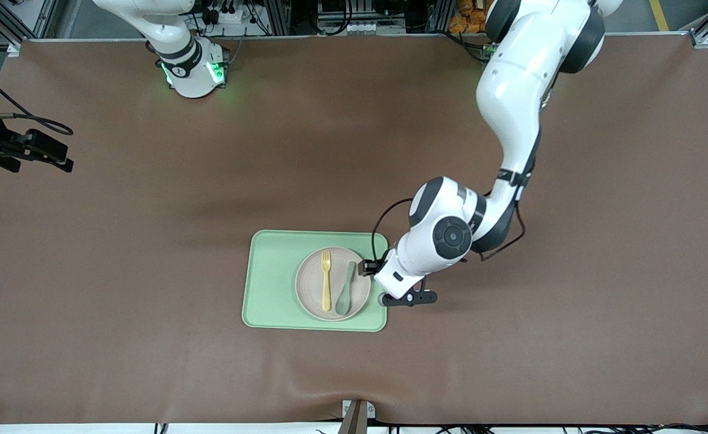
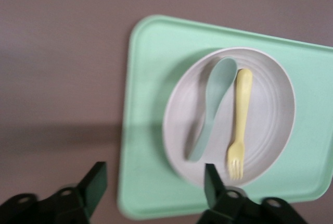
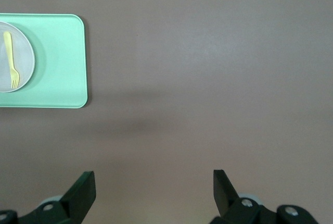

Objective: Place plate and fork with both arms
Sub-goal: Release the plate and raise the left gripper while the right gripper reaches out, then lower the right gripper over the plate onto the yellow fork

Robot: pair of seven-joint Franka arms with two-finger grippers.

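Note:
The pale beige plate (image 1: 312, 283) lies on the light-green tray (image 1: 269, 283). The pale-yellow fork (image 1: 326, 280) and a grey-green spoon (image 1: 346, 289) lie side by side on the plate. My left gripper (image 1: 366, 267) is open and empty, low over the plate's rim at the left arm's end of the tray. In the left wrist view my left gripper (image 2: 154, 182) spans the tray's (image 2: 151, 104) corner, with the plate (image 2: 270, 109), fork (image 2: 239, 125) and spoon (image 2: 213, 104) ahead of it. My right gripper (image 3: 153, 185) is open and empty over bare table, and the right arm waits.
The brown mat (image 1: 511, 337) covers the whole table. The right wrist view shows the tray (image 3: 57, 62), the plate (image 3: 23, 62) and the fork (image 3: 10, 60) some way off. The right arm's hand (image 1: 40, 150) hangs at the right arm's end of the table.

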